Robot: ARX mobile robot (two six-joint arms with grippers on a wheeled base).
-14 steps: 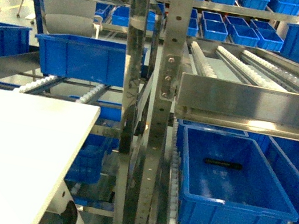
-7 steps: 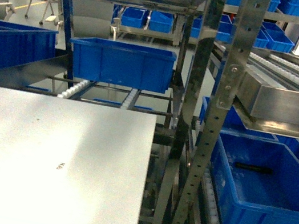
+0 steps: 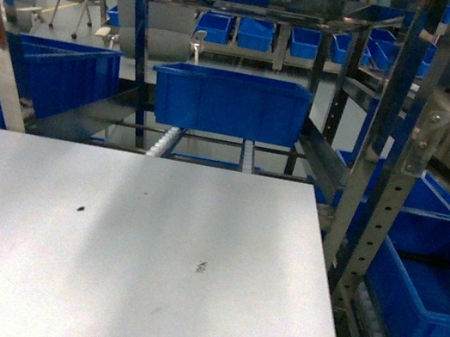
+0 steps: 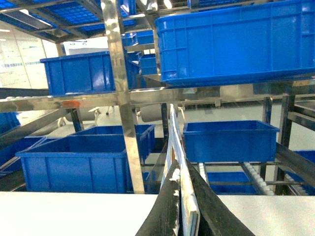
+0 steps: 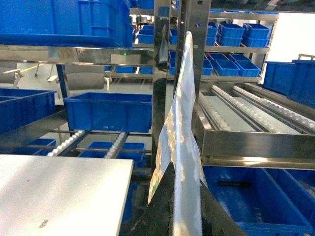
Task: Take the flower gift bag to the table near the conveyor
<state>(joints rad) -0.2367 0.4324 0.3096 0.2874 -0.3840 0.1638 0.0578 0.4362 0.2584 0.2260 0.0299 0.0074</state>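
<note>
Carrying flower gift bag [image 5: 182,147] | pinched by right gripper [image 5: 184,206] and left gripper [image 4: 182,206] (both clamped) | lowering upright onto table [image 3: 129,265] beside conveyor [image 3: 400,164] is advised.

The large flat white tabletop [image 3: 129,265] fills the near left of the head view. Behind it and along its right side stands the shiny steel-framed racking with rails of small white rollers [image 3: 400,164]. On the rack's rails just beyond the table's far edge sits a blue rectangular plastic bin [image 3: 230,102], with another blue plastic bin [image 3: 58,78] to its left. To the right of the table, low inside the racking, lies a large open blue plastic bin [image 3: 433,301]. Farther back, a row of small blue plastic bins [image 3: 257,35] stands on distant shelves.
</note>
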